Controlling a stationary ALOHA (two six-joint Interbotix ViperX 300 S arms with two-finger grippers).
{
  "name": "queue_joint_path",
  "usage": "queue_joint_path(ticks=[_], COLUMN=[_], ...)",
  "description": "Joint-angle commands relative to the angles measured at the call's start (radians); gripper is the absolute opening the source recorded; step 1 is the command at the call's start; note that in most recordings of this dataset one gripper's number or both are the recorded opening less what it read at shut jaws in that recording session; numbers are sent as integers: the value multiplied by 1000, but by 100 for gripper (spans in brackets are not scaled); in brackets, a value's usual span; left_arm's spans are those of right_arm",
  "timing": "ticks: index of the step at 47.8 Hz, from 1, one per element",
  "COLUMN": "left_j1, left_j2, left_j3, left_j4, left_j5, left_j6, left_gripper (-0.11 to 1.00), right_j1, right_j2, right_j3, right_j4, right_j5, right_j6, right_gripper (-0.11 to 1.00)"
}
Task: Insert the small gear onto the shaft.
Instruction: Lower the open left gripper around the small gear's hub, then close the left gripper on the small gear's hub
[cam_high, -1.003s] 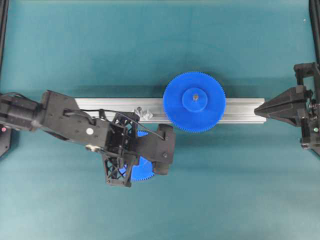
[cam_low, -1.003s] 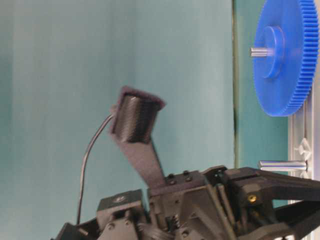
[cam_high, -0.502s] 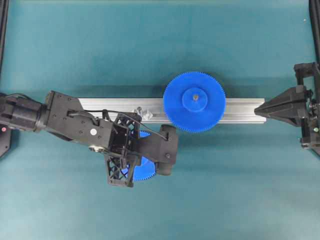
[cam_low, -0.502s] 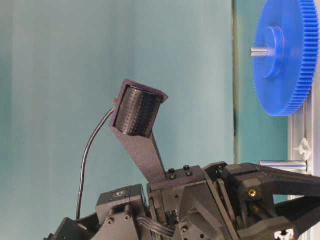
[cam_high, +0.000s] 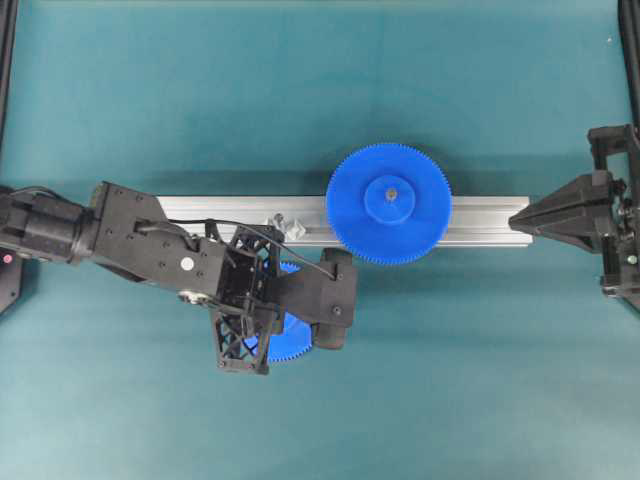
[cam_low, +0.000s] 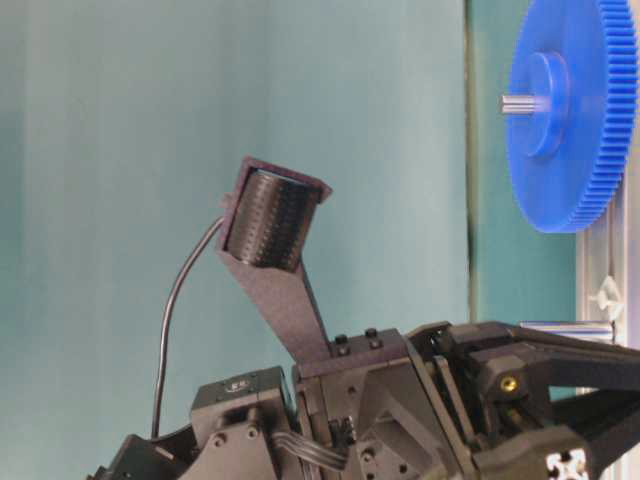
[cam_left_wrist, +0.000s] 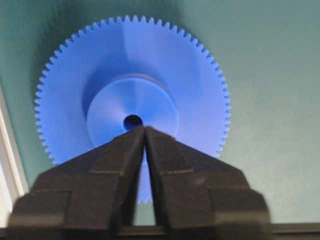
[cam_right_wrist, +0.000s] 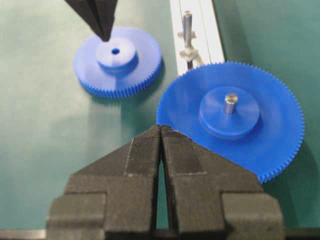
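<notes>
Blue toothed plastic small gear (cam_left_wrist: 132, 107) flat just under left gripper (cam_left_wrist: 144, 129); tips look together, can't tell if parting; arm at same height as before, grasp prep.

My left arm (cam_high: 150, 250) reaches in from nine o'clock, and my left pincer (cam_high: 335, 305) hangs over the small gear (cam_high: 290, 345), which shows only as blue slivers beneath it. The shaft (cam_high: 285, 224) stands on the aluminium bar (cam_high: 240, 212) at the gear's twelve o'clock. The larger gear (cam_high: 389, 204) sits on that bar. My right pincer (cam_high: 525, 220) points at the bar's three o'clock end.
</notes>
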Motion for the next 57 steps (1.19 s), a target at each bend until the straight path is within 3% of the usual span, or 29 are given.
queue_joint_path(ticks=[1,10,15,57], left_j1=[-3,-3,0,18], left_j2=[-14,5,17,25], left_j3=[-21,-15,-20,-29], left_j4=[2,2,2,2], left_j5=[-9,-25,-37,-26], left_j6=[-3,-3,0,-5], left_gripper=[27,79,93,93], right_j1=[-3,-3,-3,-23], right_j2=[5,3,3,-61], right_j3=[-9,-8,-8,-5], right_j4=[0,0,0,0], right_j5=[-5,-5,-5,40], right_j6=[9,11,9,11], right_gripper=[7,7,7,7])
